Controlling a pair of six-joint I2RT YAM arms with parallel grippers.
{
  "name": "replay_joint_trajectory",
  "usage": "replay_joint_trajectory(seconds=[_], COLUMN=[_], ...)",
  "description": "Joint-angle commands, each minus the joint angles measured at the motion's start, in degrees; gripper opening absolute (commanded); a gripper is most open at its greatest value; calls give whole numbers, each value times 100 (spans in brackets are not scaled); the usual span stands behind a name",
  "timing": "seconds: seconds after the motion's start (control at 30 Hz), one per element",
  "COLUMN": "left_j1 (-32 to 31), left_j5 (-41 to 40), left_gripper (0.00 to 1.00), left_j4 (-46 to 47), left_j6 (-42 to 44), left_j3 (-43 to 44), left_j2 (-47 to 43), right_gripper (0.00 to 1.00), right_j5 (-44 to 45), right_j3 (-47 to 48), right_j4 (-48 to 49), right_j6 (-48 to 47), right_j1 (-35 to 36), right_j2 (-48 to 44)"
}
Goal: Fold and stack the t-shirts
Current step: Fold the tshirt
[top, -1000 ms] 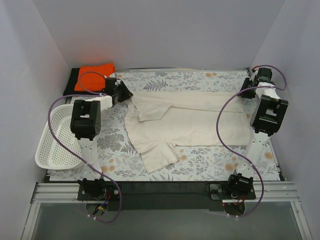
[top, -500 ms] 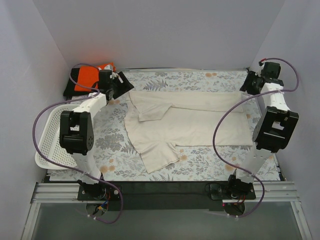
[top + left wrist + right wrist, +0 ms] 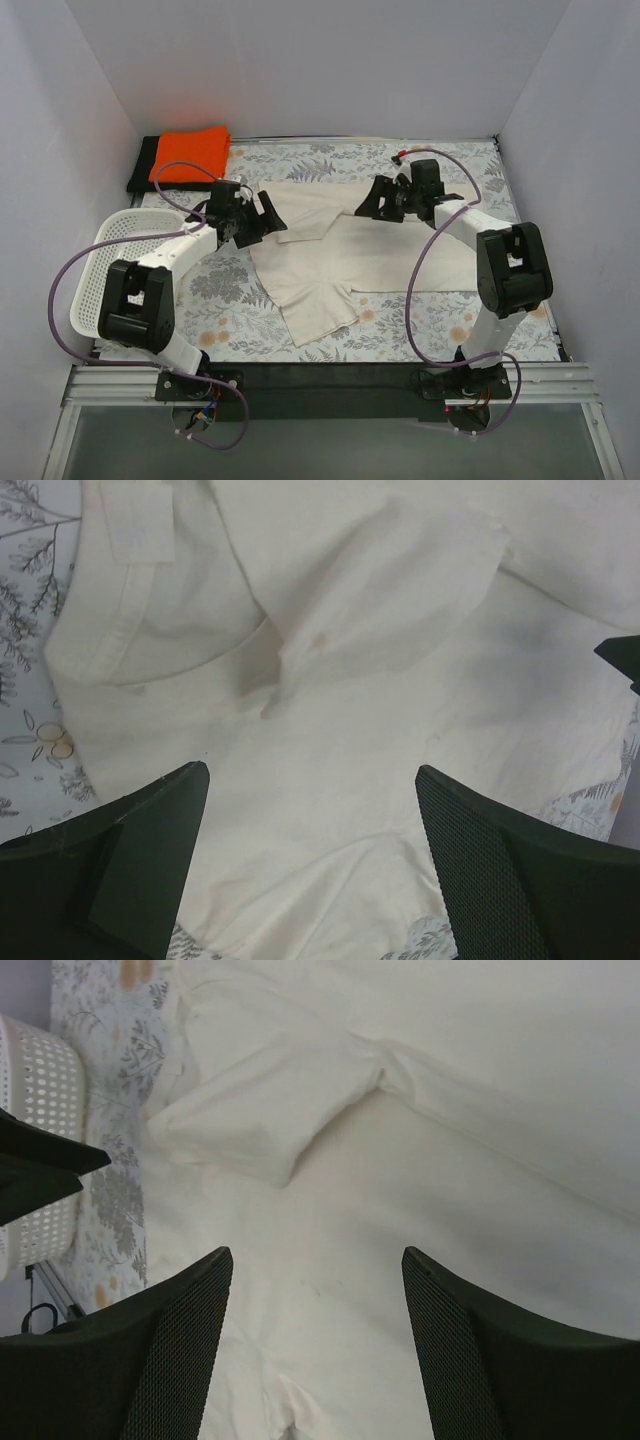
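Note:
A cream t-shirt [image 3: 380, 250] lies spread and partly folded on the floral table, its long fold toward the back; its collar [image 3: 120, 630] shows in the left wrist view. My left gripper [image 3: 264, 216] hovers open over the shirt's left edge near the collar, nothing between its jaws [image 3: 310, 775]. Above the shirt's upper middle my right gripper [image 3: 369, 205] is open too, with only cream cloth [image 3: 450, 1110] under its jaws [image 3: 317, 1255]. A folded orange t-shirt [image 3: 190, 152] rests on a black t-shirt [image 3: 143, 162] at the back left corner.
A white perforated basket [image 3: 110, 270] stands at the table's left edge, also visible in the right wrist view [image 3: 35, 1090]. White walls close in the table at the back and on both sides. Purple cables loop off both arms.
Both arms have swung in from the back corners to over the cream shirt, the left toward its collar, the right to its upper middle. Both grippers' jaws have spread apart.

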Motion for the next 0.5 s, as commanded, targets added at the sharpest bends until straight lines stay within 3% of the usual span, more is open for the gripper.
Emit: replay_joint_trajectory(seconds=[0.0,0.47], left_j1=[-33,-50], left_j5=[-35,-588], left_gripper=[79,80], left_j4=[-195,-626], left_j6=[118,330], left_j3=[-203,-608], left_j2=[-621,-1149], right_gripper=[64,64], right_j5=[-376,-156], right_j3=[134,943], right_j4=[1376,1993], right_j6=[697,1392], right_j1=[360,1109], right_j2=[335,1847])
